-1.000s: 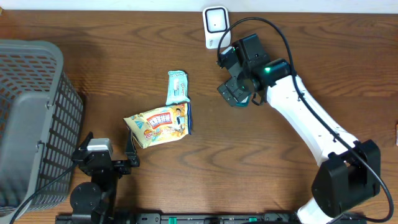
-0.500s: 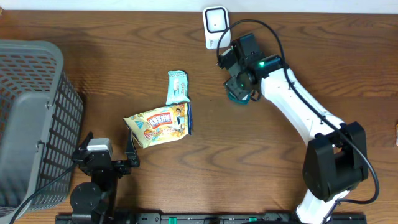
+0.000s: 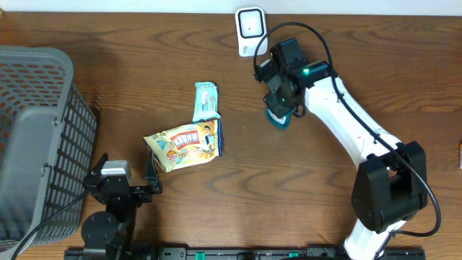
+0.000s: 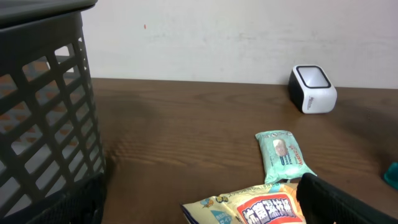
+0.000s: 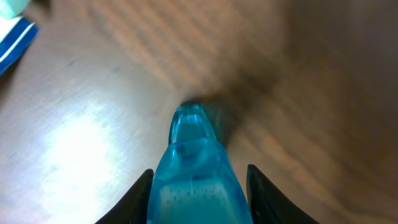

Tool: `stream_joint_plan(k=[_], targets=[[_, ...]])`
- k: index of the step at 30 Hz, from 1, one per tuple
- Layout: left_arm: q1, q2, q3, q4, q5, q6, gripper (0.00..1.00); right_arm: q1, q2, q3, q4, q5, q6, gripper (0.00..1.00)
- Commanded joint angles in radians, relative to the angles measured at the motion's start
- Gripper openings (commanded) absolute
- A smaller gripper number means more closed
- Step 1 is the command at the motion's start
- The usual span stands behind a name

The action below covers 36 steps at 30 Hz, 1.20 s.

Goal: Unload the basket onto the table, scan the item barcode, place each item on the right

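Note:
A small teal blue item (image 3: 278,120) stands on the table, just below the white scanner (image 3: 250,29). My right gripper (image 3: 280,108) points down over it. In the right wrist view the translucent teal item (image 5: 196,180) fills the space between the two black fingers, and the right gripper (image 5: 198,202) is shut on it. No barcode shows on it. My left gripper (image 3: 124,167) rests open at the front left. Nothing sits between its fingers, and the left wrist view has the left gripper (image 4: 199,208) just short of a yellow snack bag (image 4: 255,208).
A yellow snack bag (image 3: 184,144) and a pale green wipe pack (image 3: 206,101) lie mid-table. A grey mesh basket (image 3: 36,137) stands at the left edge. In the left wrist view, the basket (image 4: 43,112) is at the left and the scanner (image 4: 313,89) stands at the far wall.
The right arm has come down over the teal item and its fingers have closed from wide open onto it. The left arm, the bag and the pack have not moved.

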Motion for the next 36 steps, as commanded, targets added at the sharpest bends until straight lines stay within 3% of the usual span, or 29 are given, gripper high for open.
stream_joint_plan(k=[1, 10, 15, 17, 23, 28, 31, 36], targets=[[0.004, -0.006, 0.0, 0.002, 0.014, -0.005, 0.98, -0.002, -0.062, 0.081, -0.029, -0.081, 0.019, 0.1], [0.004, -0.006, 0.0, 0.002, 0.014, -0.005, 0.98, 0.001, -0.205, 0.123, -0.029, -0.034, 0.041, 0.11], [0.004, -0.006, 0.0, 0.002, 0.014, -0.005, 0.98, 0.001, -0.244, 0.123, -0.022, 0.021, 0.143, 0.09], [0.004, -0.006, 0.0, 0.002, 0.014, -0.005, 0.97, 0.005, -0.269, 0.123, -0.051, -0.079, 0.192, 0.09], [0.004, -0.006, 0.0, 0.002, 0.014, -0.005, 0.98, -0.011, -0.332, 0.123, -0.243, -0.648, 0.2, 0.06], [0.004, -0.006, 0.0, 0.002, 0.014, -0.005, 0.98, -0.033, -0.332, 0.123, -0.36, -0.933, 0.103, 0.09], [0.004, -0.006, 0.0, 0.002, 0.014, -0.005, 0.98, -0.036, -0.333, 0.123, -0.432, -1.052, 0.008, 0.11], [0.004, -0.006, 0.0, 0.002, 0.014, -0.005, 0.98, -0.037, -0.333, 0.123, -0.473, -1.059, -0.013, 0.07]])
